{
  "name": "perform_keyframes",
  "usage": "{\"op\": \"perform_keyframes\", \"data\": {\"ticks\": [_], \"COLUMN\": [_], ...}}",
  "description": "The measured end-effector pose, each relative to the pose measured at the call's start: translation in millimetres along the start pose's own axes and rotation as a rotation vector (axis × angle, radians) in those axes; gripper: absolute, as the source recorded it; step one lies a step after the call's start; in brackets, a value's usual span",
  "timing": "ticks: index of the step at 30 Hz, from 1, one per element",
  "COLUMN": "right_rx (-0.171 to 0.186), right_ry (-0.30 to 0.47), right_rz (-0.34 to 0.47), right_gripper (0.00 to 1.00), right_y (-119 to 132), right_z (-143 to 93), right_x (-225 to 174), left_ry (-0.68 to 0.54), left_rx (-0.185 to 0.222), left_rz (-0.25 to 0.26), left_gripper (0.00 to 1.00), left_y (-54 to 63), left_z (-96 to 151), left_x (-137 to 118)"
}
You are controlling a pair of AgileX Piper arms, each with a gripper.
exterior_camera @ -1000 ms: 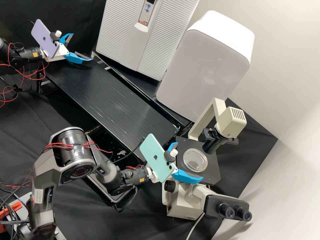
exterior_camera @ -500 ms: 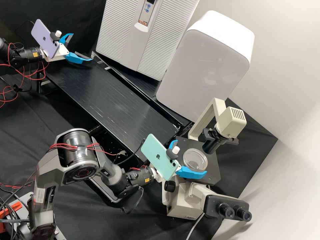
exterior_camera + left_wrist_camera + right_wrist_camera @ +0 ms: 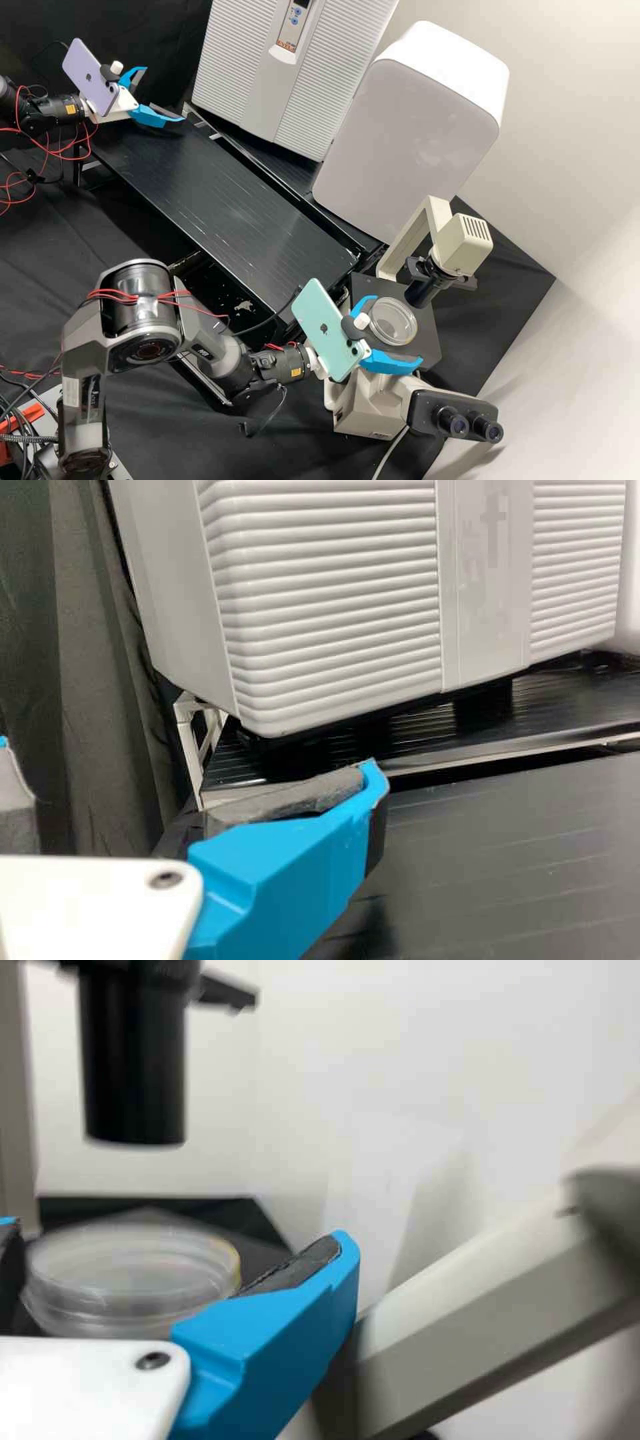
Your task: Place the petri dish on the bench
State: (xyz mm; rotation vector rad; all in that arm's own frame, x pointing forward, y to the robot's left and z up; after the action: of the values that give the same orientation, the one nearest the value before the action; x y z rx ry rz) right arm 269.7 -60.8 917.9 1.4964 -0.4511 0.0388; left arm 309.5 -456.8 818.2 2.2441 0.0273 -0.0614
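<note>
1. The right pincer (image 3: 398,331) is at the right, its two blue fingers (image 3: 393,362) spread apart, one on the far side of the dish and one on the near side. Whether either touches it, I cannot tell.
2. The clear petri dish (image 3: 402,322) lies flat between those fingers, on the black stage (image 3: 427,350) of the microscope (image 3: 363,407).
3. A teal phone (image 3: 320,327) is mounted behind the right pincer.
4. Over the stage, near the dish, hangs the microscope's black condenser tube (image 3: 421,292), with the cream lamp housing (image 3: 465,243) above it. The paired eyepieces (image 3: 457,425) point to the near right.
5. The black desk (image 3: 220,193) stretches from the microscope toward the far left.
6. At that far-left end is the left pincer (image 3: 165,94), its fingers apart with nothing between them; a lilac phone (image 3: 87,73) is mounted behind it.
7. Along the desk's far side stand a white ribbed cabinet (image 3: 227,80) and, right of it, a white rounded box (image 3: 413,127).
</note>
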Motion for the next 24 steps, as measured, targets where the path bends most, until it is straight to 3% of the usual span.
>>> {"op": "perform_keyframes", "data": {"ticks": [7,24], "right_rx": [0.029,0.032], "right_ry": [-0.001,0.003], "right_rz": [0.022,0.016], "right_gripper": [1.0,1.0], "right_y": [6.6,5.0], "right_z": [0.2,-1.9], "right_x": [-1.6,-5.5], "left_ry": [0.0,0.0], "left_rx": [0.0,0.0], "left_rz": [0.0,0.0], "left_gripper": [1.0,1.0], "left_y": [0.0,0.0], "left_z": [0.0,0.0], "left_x": [0.0,0.0]}}
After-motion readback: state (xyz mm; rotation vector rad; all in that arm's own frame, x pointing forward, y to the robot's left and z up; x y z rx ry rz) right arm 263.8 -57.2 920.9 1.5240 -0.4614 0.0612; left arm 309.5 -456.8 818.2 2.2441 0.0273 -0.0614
